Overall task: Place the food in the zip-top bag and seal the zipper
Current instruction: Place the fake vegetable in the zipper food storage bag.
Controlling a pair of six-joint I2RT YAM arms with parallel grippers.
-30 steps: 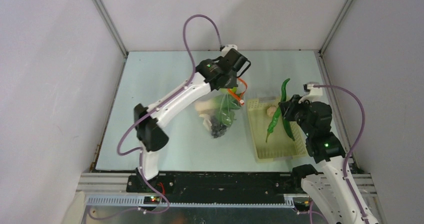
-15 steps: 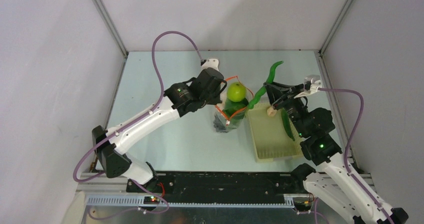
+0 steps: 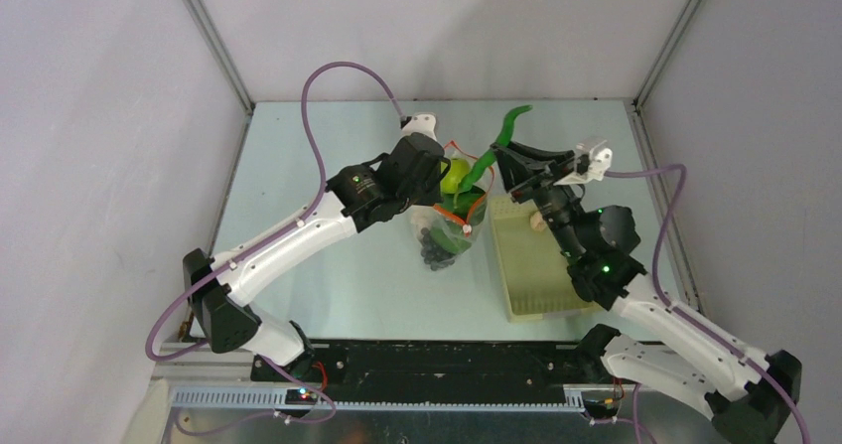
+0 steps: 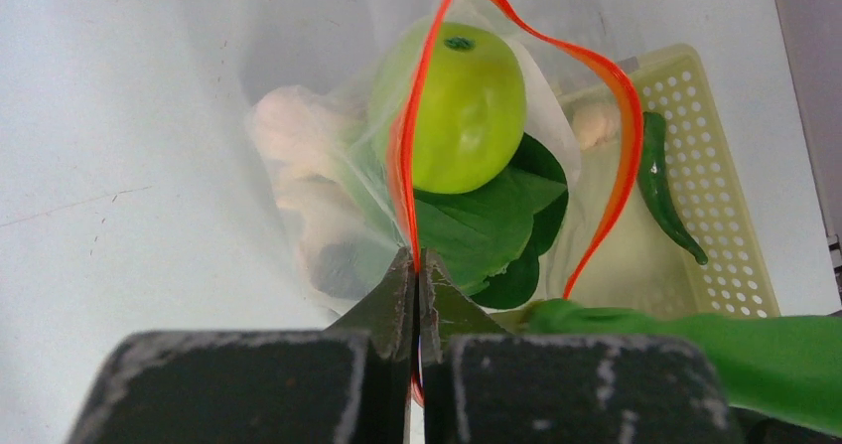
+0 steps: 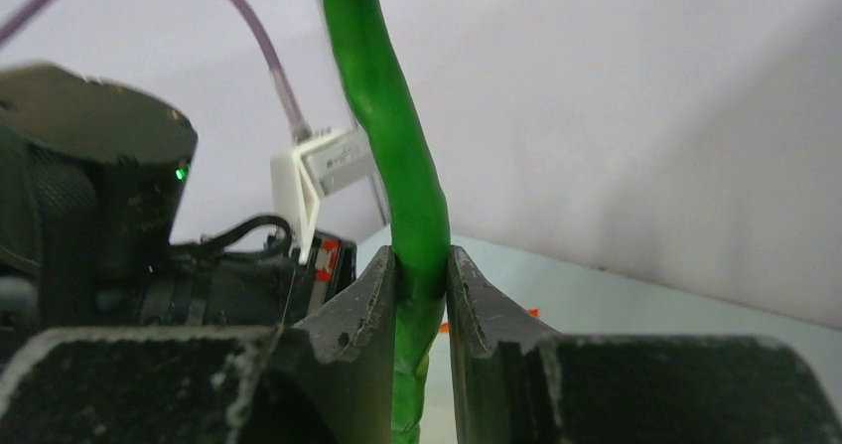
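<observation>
The clear zip-top bag point(image 3: 449, 227) stands open on the table, holding a green apple point(image 4: 462, 106), bok choy leaves point(image 4: 487, 230) and dark grapes point(image 3: 434, 250). Pale mushrooms point(image 4: 298, 146) show through its left side. My left gripper point(image 4: 417, 260) is shut on the left side of the orange-red zipper point(image 4: 616, 96), holding the mouth up. My right gripper point(image 5: 420, 265) is shut on a long green pepper point(image 5: 397, 116), which hangs slanted over the bag's mouth point(image 3: 491, 151), its lower end beside the apple.
A pale yellow perforated basket point(image 3: 541, 285) sits right of the bag, under my right arm. A second green pepper point(image 4: 660, 191) and a mushroom point(image 4: 596, 121) lie in it. White walls enclose the table on three sides.
My right gripper lifted the pepper out of the basket and carried it left to the bag's mouth. The left arm swung round with the bag early on, then held still.
</observation>
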